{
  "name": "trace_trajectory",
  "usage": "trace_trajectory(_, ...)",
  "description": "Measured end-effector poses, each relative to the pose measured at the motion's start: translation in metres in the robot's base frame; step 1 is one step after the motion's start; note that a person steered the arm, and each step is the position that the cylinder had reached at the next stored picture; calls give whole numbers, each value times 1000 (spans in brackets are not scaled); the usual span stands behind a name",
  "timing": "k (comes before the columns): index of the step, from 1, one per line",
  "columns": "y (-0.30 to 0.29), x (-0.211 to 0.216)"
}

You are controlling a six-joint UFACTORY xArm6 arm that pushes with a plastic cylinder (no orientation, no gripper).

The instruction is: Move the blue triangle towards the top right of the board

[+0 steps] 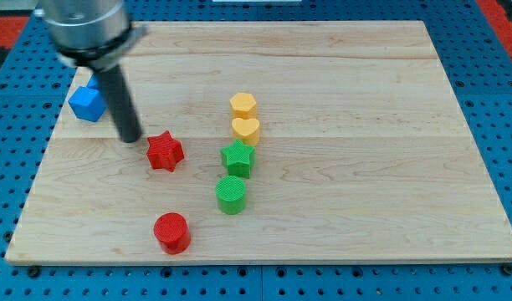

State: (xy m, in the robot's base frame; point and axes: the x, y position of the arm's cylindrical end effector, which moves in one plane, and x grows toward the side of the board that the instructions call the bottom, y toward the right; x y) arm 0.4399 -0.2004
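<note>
A blue block (pixel 86 102) lies near the left edge of the wooden board (pixel 365 167), partly hidden behind my rod; its shape is hard to make out. My tip (pixel 130 138) rests on the board just right of and below the blue block, and just left of a red star (pixel 165 151).
A yellow hexagon (pixel 243 104), a yellow heart (pixel 246 129), a green star (pixel 238 158) and a green cylinder (pixel 231 194) form a column at the board's middle. A red cylinder (pixel 171 232) sits near the bottom edge.
</note>
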Motion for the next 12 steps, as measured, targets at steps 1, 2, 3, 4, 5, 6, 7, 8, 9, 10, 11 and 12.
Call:
trace_trajectory(1,-43,-34)
trace_trajectory(2,-82,-48)
trace_trajectory(3,-99,-70)
trace_trajectory(4,-104,-90)
trace_trajectory(5,-74,-101)
trace_trajectory(6,-17,-101)
trace_trajectory(7,14,-97)
trace_trajectory(8,2,-62)
trace_trajectory(9,21,-76)
trace_trajectory(10,56,-111)
trace_trajectory(11,131,-114)
trace_trajectory(12,97,-115)
